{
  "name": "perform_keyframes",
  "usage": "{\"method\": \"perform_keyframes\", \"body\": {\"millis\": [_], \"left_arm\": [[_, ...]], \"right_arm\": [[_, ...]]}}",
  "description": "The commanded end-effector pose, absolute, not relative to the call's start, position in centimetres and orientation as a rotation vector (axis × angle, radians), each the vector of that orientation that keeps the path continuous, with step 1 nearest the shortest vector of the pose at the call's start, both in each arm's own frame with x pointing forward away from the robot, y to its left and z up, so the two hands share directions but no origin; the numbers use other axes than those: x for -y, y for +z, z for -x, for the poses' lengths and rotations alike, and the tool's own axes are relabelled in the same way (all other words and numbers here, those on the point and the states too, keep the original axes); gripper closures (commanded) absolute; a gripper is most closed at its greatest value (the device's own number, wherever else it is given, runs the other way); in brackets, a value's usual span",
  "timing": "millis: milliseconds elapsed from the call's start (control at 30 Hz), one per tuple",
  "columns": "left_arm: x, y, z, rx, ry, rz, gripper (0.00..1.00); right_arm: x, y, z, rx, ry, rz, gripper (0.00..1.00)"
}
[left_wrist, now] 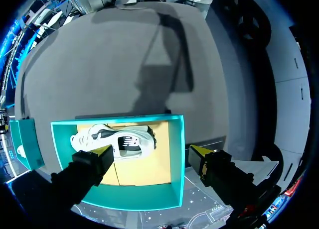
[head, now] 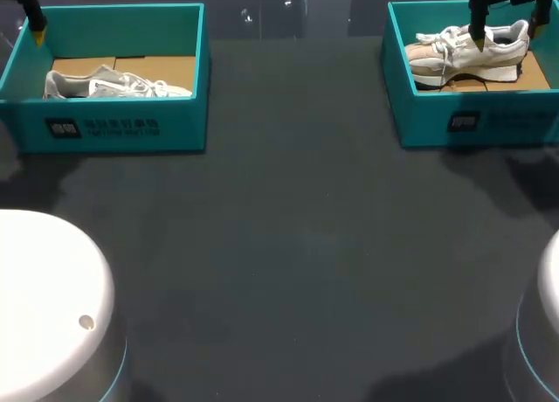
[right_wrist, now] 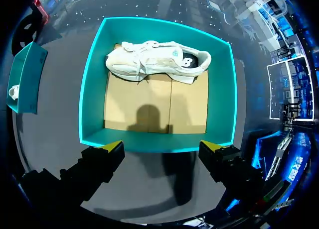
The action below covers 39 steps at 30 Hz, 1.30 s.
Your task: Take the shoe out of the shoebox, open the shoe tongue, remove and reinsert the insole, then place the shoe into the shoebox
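Observation:
A teal shoebox (head: 113, 131) stands at the back left with a white and grey shoe (head: 113, 86) lying on its cardboard floor. My left gripper (left_wrist: 149, 152) hangs open above this box (left_wrist: 177, 159), over the shoe (left_wrist: 114, 139), touching nothing. A second teal shoebox (head: 472, 122) at the back right holds a white and beige shoe (head: 472, 51). Above it my right gripper (head: 507, 31) is open. In the right wrist view the gripper (right_wrist: 162, 146) hovers over the box's near wall (right_wrist: 149, 139), and the shoe (right_wrist: 159, 59) lies along the far wall.
The dark table (head: 297, 245) stretches between and in front of the two boxes. Two white rounded robot bases sit at the front left (head: 44, 306) and front right (head: 546, 332). The left box (right_wrist: 25, 79) also shows beside the right gripper.

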State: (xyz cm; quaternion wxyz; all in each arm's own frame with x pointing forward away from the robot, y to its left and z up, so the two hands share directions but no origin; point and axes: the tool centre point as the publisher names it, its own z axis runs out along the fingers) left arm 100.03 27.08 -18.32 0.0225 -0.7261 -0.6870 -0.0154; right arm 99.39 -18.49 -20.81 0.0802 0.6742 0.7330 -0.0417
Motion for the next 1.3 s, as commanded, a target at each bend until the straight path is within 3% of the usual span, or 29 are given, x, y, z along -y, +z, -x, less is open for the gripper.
{"method": "perform_keyframes", "body": {"millis": [33,1300], "left_arm": [[-27.1,-18.3,-100.0,2.128,-0.051,2.25,0.0],[-27.1,-18.3,-100.0,2.128,-0.051,2.25,0.0]], "right_arm": [[21.1,-22.3,-101.5,-2.208,-0.076,-2.08,0.0],[27.4,-27.3,-114.8,-2.083,-0.078,-2.182,0.0]]}}
